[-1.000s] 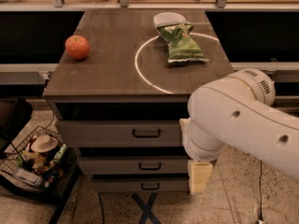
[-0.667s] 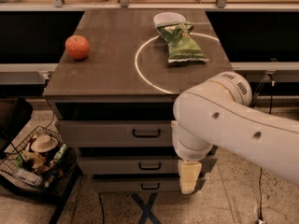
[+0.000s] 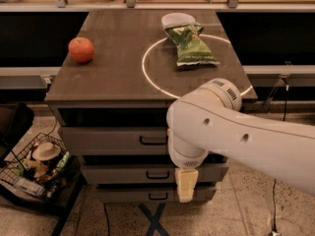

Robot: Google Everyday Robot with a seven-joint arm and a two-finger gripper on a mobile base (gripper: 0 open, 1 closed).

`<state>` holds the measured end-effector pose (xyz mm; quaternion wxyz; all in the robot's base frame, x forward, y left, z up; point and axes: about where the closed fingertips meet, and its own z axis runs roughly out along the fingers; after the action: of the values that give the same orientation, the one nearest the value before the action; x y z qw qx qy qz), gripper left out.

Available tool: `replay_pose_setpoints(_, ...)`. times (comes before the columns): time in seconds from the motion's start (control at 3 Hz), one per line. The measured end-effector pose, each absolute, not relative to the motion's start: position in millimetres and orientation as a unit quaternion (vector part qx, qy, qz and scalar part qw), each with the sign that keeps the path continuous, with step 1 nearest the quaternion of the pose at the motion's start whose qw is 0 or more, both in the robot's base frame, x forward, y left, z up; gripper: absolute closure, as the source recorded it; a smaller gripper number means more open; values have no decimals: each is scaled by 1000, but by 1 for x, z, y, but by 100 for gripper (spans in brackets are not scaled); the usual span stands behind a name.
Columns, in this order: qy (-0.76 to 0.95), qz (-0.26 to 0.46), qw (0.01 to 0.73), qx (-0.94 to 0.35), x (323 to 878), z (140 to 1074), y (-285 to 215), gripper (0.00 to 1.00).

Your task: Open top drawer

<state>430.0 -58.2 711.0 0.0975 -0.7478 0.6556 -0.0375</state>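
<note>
The top drawer is the widest grey front, just under the dark gap below the tabletop. Its small dark loop handle sits at the centre. Two narrower grey drawer fronts lie below it, the middle one and the lowest one. My white arm reaches in from the right and covers the right part of the top drawer's front. My gripper hangs with its cream tip in front of the two lower drawers, below and to the right of the top drawer's handle, not touching it.
On the brown tabletop lie a red apple, a green chip bag inside a white painted ring, and a white bowl behind the bag. A wire basket of clutter stands at the lower left. Cables run down at the right.
My arm has swung to the left across the cabinet front, carrying the gripper left at about the same height, closer to the drawer handles. The drawers have not moved.
</note>
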Motion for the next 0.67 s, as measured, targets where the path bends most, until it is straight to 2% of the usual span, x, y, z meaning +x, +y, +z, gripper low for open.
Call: replay_pose_setpoints(0.67, 635, -23, 95, -766, 443, 688, -28, 0)
